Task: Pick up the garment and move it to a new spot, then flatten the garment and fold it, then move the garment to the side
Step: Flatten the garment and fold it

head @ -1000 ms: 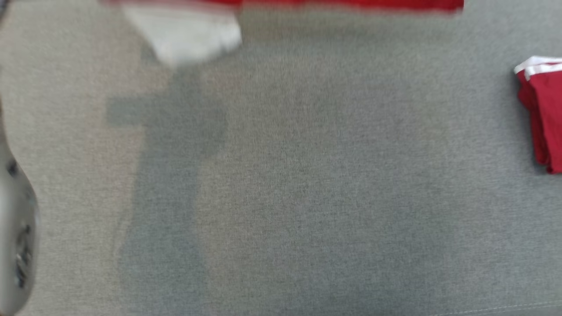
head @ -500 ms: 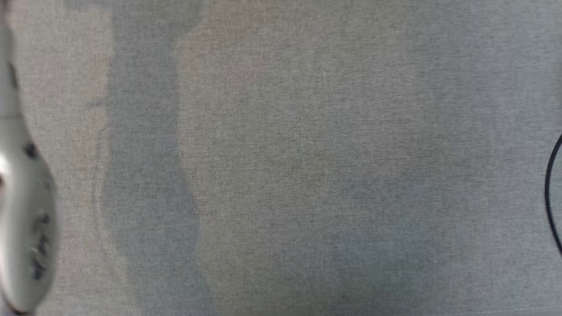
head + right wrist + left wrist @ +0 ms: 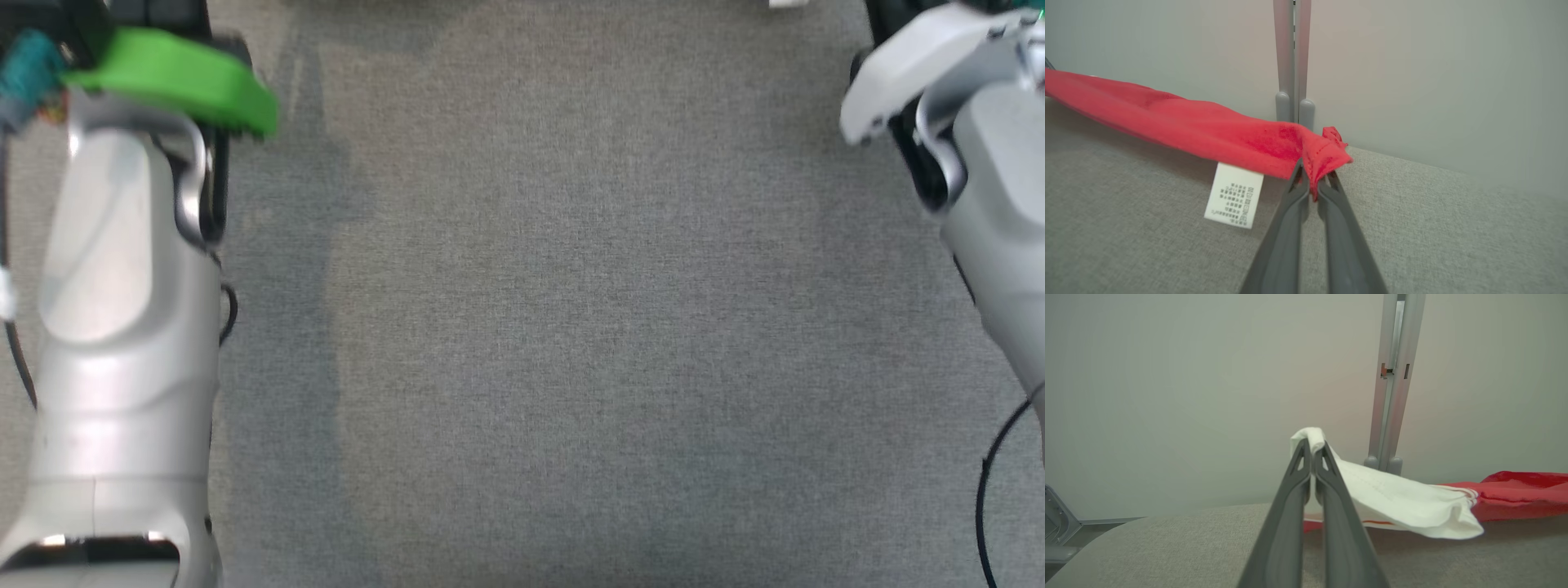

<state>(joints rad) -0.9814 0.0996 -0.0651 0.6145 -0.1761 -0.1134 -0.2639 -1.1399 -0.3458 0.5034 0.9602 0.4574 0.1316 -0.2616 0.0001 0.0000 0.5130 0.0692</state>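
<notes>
I hold garment point(image 3: 1188, 122) stretched just above grey surface point(image 3: 522, 327), far side | left jaws pinch white end point(image 3: 1404, 502), right jaws pinch red corner point(image 3: 1327, 155) | I judge pickup done; flatten, fold, side-move pending

Grey surface point(image 3: 539, 327) open (wide), stretched garment point(image 3: 1188, 126), post point(image 3: 1292, 61) and wall point(image 3: 1412, 81) ahead

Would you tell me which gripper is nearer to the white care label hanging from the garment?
Right. The right gripper pinches a red corner of the garment, with the label hanging just beside it. The left gripper pinches the white end, far along the cloth.
</notes>
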